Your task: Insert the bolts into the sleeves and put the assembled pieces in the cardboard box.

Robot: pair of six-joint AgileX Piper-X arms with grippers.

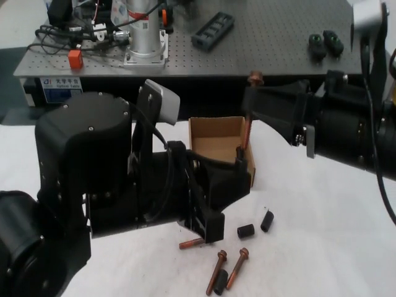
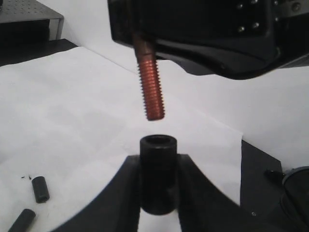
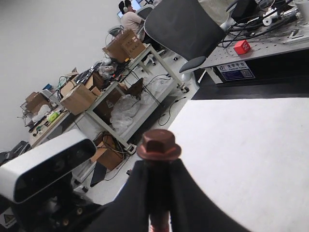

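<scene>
My left gripper (image 2: 158,166) is shut on a black sleeve (image 2: 158,180), held upright with its open bore facing up. Just above it hangs a copper bolt (image 2: 150,87), threaded tip down, with a small gap to the sleeve's mouth. My right gripper (image 3: 158,181) is shut on the bolt's shank just below its hex head (image 3: 158,145). In the high view the bolt (image 1: 248,127) stands vertically at the right wall of the cardboard box (image 1: 213,139), between the right gripper (image 1: 249,108) and the left gripper (image 1: 239,156).
Loose bolts (image 1: 218,272) (image 1: 237,268) (image 1: 192,243) and black sleeves (image 1: 245,231) (image 1: 267,220) lie on the white sheet in front of the box. Two sleeves (image 2: 40,188) (image 2: 21,220) lie on the sheet in the left wrist view. A perforated bench (image 1: 266,37) with gear stands behind.
</scene>
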